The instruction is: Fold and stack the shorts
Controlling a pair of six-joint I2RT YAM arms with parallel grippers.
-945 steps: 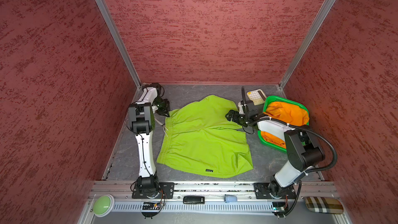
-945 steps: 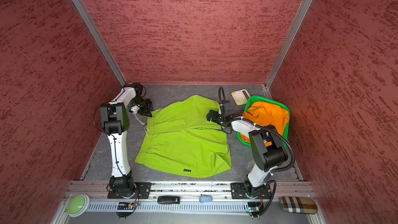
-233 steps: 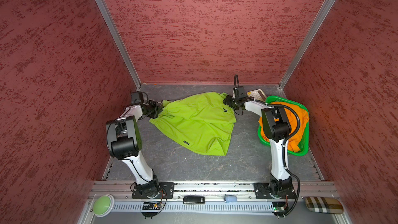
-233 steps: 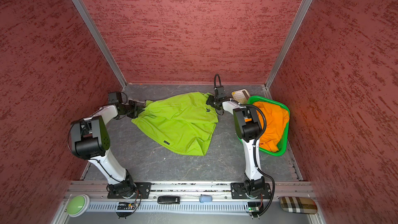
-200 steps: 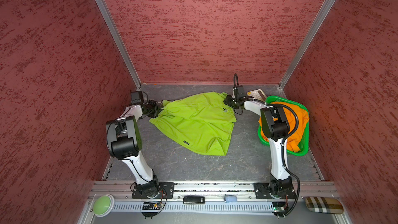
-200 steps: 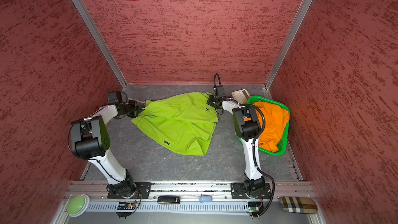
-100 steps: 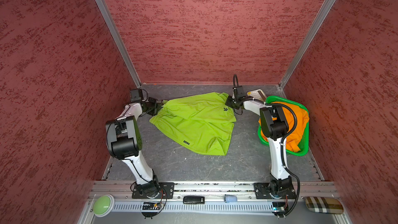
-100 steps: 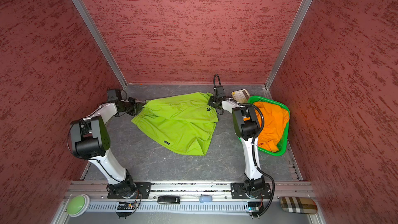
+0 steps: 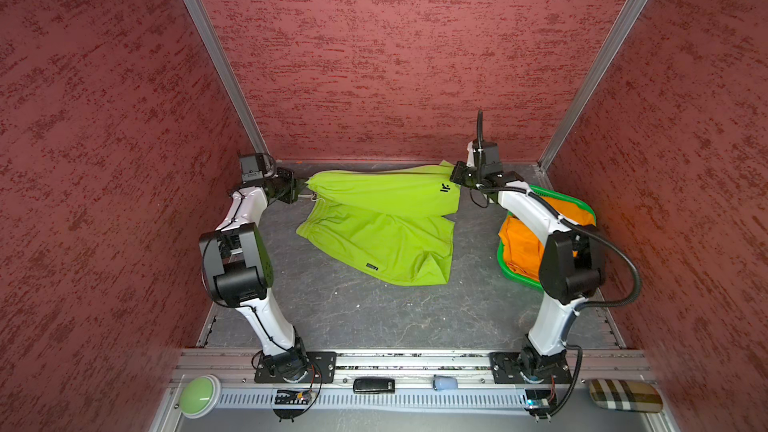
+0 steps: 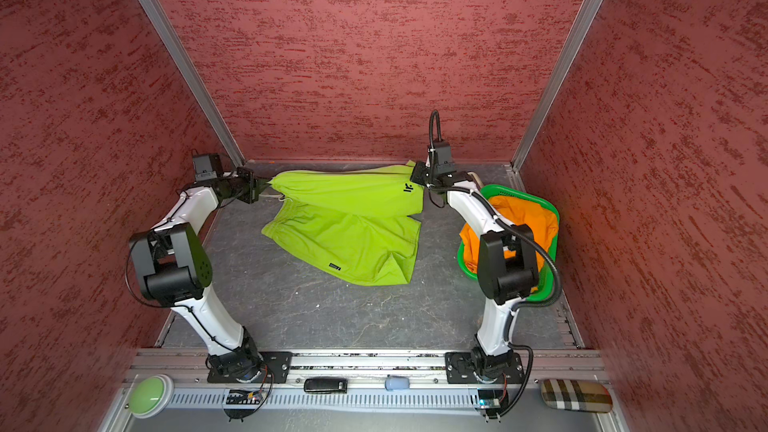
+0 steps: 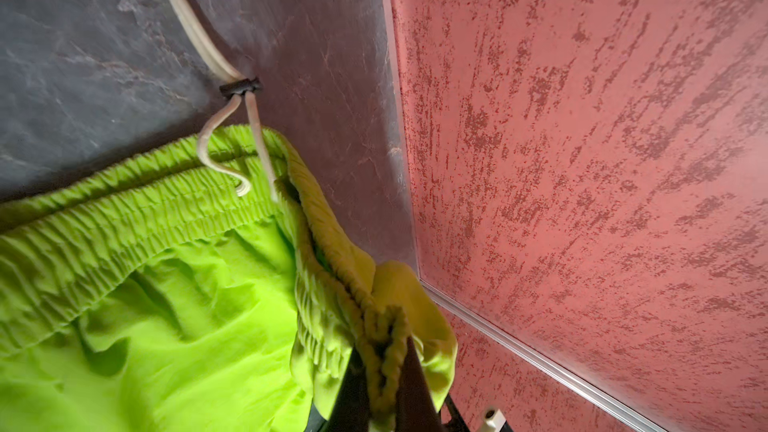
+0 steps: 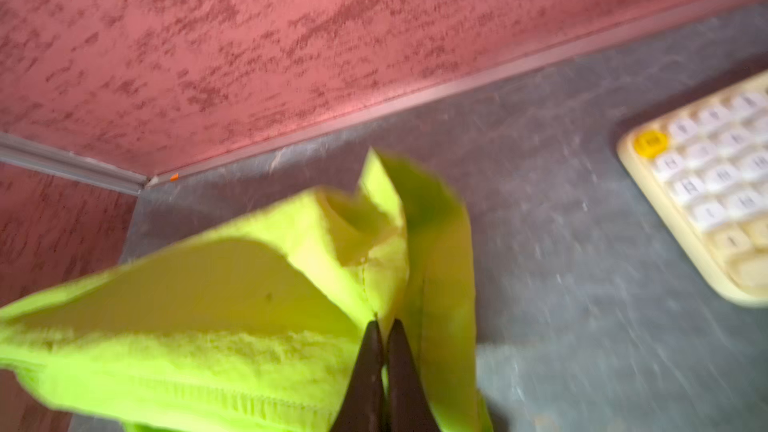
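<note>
Lime green shorts (image 9: 376,234) hang stretched crosswise near the back wall (image 9: 395,76), left gripper (image 9: 302,189) clamped on the waistband corner, right gripper (image 9: 455,174) clamped on the leg corner, loose cloth trailing forward on the table (image 9: 353,309).

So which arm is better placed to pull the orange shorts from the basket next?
Right, probably. The basket holding the orange shorts sits close to the right pincer; the left pincer is far across the table. Both grip the lime green shorts, so it must release first.
</note>
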